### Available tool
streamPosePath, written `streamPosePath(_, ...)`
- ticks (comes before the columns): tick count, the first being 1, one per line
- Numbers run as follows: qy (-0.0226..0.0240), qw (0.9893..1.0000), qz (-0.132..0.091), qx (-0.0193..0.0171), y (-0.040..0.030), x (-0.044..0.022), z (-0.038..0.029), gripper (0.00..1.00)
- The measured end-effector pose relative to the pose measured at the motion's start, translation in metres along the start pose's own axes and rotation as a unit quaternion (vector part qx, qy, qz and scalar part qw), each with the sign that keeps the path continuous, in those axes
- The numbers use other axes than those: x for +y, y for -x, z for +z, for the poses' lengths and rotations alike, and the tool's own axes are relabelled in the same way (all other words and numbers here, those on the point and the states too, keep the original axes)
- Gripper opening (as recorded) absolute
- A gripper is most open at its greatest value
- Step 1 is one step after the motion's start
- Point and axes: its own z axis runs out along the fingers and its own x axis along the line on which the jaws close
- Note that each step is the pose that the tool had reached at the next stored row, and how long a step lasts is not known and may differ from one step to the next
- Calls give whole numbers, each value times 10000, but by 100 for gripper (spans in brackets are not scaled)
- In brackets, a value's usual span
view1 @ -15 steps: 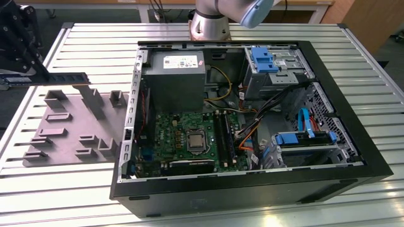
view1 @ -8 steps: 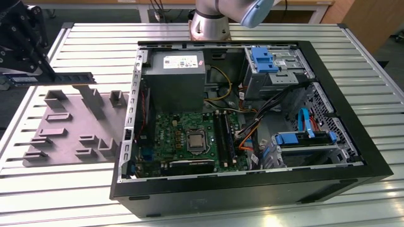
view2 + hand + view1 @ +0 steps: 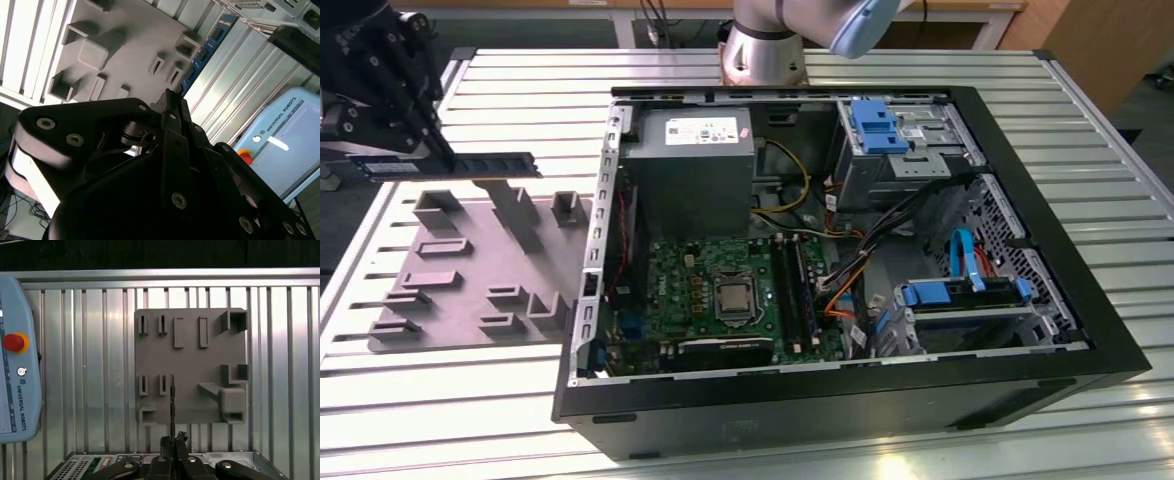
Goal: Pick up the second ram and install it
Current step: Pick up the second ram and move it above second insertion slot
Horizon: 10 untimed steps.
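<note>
An open computer case [image 3: 1107, 360] sits on the tabletop [image 3: 454, 400], with a holder plate [image 3: 467, 270] lying just beside it on the exterior view's left. Inside the case, the power supply [image 3: 687, 170] fills the far left corner, the motherboard [image 3: 707, 290] lies nearer, and the drive cages [image 3: 894, 140] stand to the right. Over the plate's far edge, the gripper [image 3: 430, 158] has its jaws clamped on the second ram [image 3: 494, 163], held level. The robot's base [image 3: 761, 50] stands beyond the case.

jaws: clamped on second ram [image 3: 201, 56] | behind: grey slotted plate [image 3: 125, 50]
</note>
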Motion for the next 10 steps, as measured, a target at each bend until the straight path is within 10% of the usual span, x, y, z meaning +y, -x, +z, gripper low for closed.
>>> streamPosePath(10, 0, 10000, 0, 0, 7, -216, 2, 14)
